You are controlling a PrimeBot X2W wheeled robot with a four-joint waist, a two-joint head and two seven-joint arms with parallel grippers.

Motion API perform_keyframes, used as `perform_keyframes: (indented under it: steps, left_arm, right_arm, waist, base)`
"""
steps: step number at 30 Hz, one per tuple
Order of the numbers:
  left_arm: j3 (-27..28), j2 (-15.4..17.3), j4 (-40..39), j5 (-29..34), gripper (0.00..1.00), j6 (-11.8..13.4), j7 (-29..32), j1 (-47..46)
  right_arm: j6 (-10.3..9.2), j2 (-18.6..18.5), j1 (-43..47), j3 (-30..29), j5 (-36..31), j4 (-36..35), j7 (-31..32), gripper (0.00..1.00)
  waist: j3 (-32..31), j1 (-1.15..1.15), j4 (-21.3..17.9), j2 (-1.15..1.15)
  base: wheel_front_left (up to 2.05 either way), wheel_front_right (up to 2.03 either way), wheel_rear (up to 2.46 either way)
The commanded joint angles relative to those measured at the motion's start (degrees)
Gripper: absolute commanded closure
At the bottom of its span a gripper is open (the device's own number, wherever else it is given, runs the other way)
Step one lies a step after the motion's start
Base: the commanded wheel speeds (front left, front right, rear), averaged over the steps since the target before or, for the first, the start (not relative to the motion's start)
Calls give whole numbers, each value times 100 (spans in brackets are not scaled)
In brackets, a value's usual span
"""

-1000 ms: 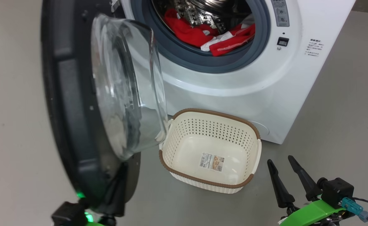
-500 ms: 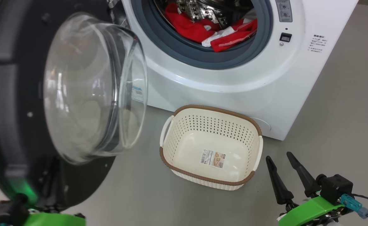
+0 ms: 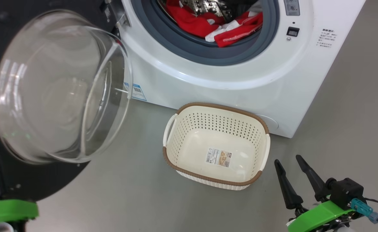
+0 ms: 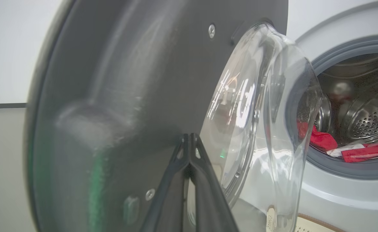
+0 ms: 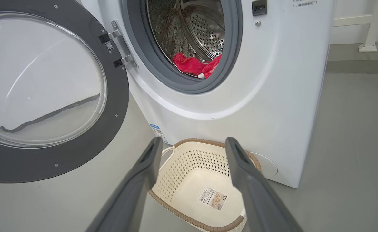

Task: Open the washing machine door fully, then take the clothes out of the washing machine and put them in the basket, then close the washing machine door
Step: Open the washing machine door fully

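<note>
A white front-loading washing machine [image 3: 240, 83] fills the top centre of the head view. The printed writing [image 3: 325, 38] at its upper right is too small to read. A small blue label [image 3: 137, 91] low on its front, towards the left, is also unreadable.

The washing machine door [image 3: 56, 87], black-rimmed with a bulging glass bowl, stands swung open across the left of the frame. Red and white clothes [image 3: 214, 27] lie in the drum mouth at the top.

The basket [image 3: 221, 108], cream with a brown rim, sits on the grey floor [image 3: 353, 112] just in front of the machine. A paper label [image 3: 219, 157] on its bottom has print too fine to read. Bare floor spreads to the right of the basket and below it.

The right gripper [image 3: 287, 159], fingers spread apart, hovers at the lower right, near the basket's right edge. In the left wrist view the left gripper [image 4: 189, 137] has its fingers pressed together. Its tips are in front of the door's dark inner face, beside the glass; contact cannot be told.
</note>
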Motion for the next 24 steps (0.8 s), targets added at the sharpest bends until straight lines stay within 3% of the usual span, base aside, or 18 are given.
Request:
perform_keyframes:
  steps: [1, 13, 24]
  left_arm:
    - [313, 324, -56, 72, 100, 26, -29, -255]
    - [1038, 847, 946, 256, 100, 13, -29, -1219]
    - [1368, 1431, 1913, 225, 100, 10, -29, -2045]
  right_arm:
    - [37, -55, -218, 134, -81, -145, -52, 0]
    - [37, -117, -445, 160, -182, -152, -52, 0]
    - [37, -132, -637, 83, -304, -187, -52, 0]
  waist:
    - [35, 0, -4, 0]
    - [382, 0, -131, 0]
    - [769, 0, -243, 0]
  base:
    - [0, 0, 0]
    - [0, 0, 0]
    - [0, 0, 0]
